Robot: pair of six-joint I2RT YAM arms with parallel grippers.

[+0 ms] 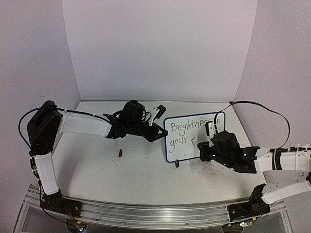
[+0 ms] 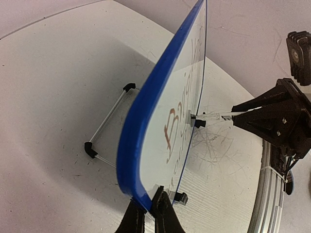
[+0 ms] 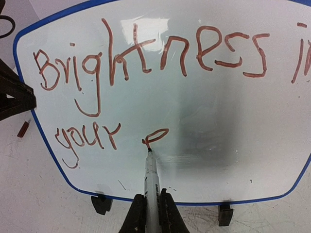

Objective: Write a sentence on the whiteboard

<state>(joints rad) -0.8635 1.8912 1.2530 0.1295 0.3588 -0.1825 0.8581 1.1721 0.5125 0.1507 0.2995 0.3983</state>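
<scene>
Right of centre in the top view, the small white rectangular whiteboard with a thin blue rounded frame [image 1: 189, 151] stands upright on the pale worktop [image 1: 97, 165], between the two arms. The left claw [image 1: 160, 133] meets its left edge, and the right claw [image 1: 202, 145] sits in front of its lower face. The sentence [image 1: 192, 127], in dark handwritten marker letters, occupies the upper half.

At the bottom of the left wrist view, the left claw is closed on the blue frame. This grip is judged to steady the light board against writing pressure.

At bottom centre of the right wrist view, the right claw is clamped on a slim white marker pen [image 3: 151, 177]. The tip rests on the board at the foot of a started letter, right of "your". The second line appears unfinished.
</scene>
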